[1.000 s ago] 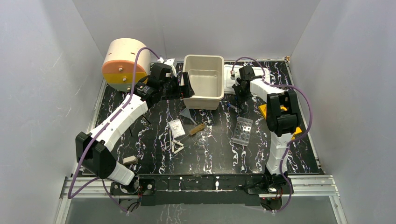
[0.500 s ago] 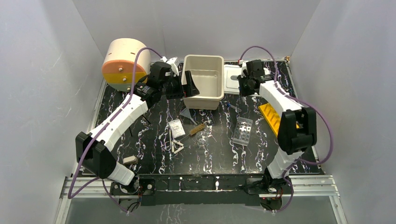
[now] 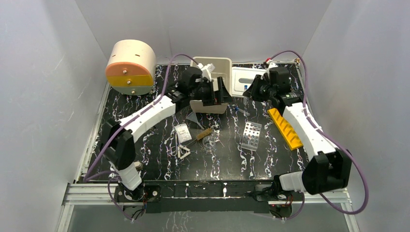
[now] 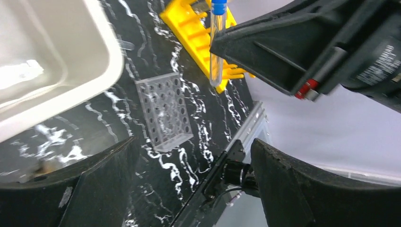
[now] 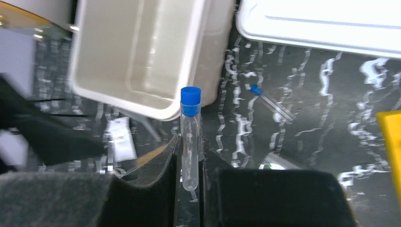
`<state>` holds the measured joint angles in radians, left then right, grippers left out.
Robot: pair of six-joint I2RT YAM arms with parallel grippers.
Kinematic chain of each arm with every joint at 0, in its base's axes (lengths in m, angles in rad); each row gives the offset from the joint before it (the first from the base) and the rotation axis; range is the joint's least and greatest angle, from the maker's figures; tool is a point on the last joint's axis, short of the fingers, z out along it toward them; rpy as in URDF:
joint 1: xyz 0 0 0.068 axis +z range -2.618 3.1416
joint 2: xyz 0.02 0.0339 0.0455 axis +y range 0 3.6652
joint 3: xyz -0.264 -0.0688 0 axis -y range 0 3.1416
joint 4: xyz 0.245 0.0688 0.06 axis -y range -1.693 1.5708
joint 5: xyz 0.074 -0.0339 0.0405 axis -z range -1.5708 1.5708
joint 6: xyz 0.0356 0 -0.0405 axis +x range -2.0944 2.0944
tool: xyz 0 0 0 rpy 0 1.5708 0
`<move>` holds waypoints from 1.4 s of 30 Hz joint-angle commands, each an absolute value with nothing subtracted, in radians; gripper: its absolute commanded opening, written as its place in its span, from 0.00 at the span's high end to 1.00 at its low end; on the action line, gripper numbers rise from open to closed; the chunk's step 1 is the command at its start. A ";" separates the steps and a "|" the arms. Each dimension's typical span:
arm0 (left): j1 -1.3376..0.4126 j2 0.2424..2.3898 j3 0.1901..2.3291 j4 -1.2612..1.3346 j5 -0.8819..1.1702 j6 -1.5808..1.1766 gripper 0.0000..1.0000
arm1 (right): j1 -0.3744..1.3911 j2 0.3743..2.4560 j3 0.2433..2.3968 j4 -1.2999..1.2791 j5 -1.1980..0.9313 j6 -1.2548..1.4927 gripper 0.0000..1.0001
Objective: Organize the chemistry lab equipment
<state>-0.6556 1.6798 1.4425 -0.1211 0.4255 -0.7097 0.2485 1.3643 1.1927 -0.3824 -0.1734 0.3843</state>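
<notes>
Black, white-veined tabletop [image 3: 145, 162] filled the floor of a plain white-walled booth, with a beige-and-orange drum [image 3: 130, 67] in the far left corner. At the back, the right pincer [image 5: 189, 161] was clamped on a clear blue-capped tube [image 5: 190, 137], its cap end sticking out past the fingertips, off the table beside the white lid [image 5: 321, 23]. A second blue-capped tube [image 5: 267, 100] lay on the table below. The left pincer [image 4: 191, 146] stood wide apart and empty over the near right corner of the beige tub [image 4: 94, 61]. Nearer lay the grey holed rack [image 3: 251, 135], with the yellow rack [image 3: 285, 128] to its right. Left of them lay the wood-handled tool [image 3: 203, 135], clear packet [image 3: 183, 132], white triangle frame [image 3: 183, 152] and grey cone [image 3: 193, 118].

Half a second before, the left pincer had been at the tub's left rim. The right arm had since stretched out, elbow dropped to the near right corner, leaving the yellow rack uncovered.

The left arm hid much of the tub, and from overhead the held tube was small but visible.
</notes>
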 commanded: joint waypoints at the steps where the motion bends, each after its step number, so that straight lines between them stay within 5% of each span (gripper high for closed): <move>1: -0.705 1.723 1.502 -0.008 0.506 -0.781 0.17 | 0.248 1.247 1.144 -0.269 -0.280 0.603 0.81; 14: -0.720 1.728 1.437 0.263 0.568 -0.909 0.40 | 0.248 1.114 1.048 -0.188 -0.332 0.850 0.81; 21: -0.722 1.755 1.441 0.282 0.617 -0.940 0.63 | 0.248 1.109 1.047 -0.182 -0.337 0.884 0.81; 30: -0.727 1.738 1.420 0.282 0.641 -0.921 0.61 | 0.248 1.118 1.028 -0.136 -0.329 0.946 0.80; 42: -0.727 1.745 1.434 0.258 0.639 -0.899 0.75 | 0.247 1.132 1.037 -0.120 -0.353 0.954 0.80</move>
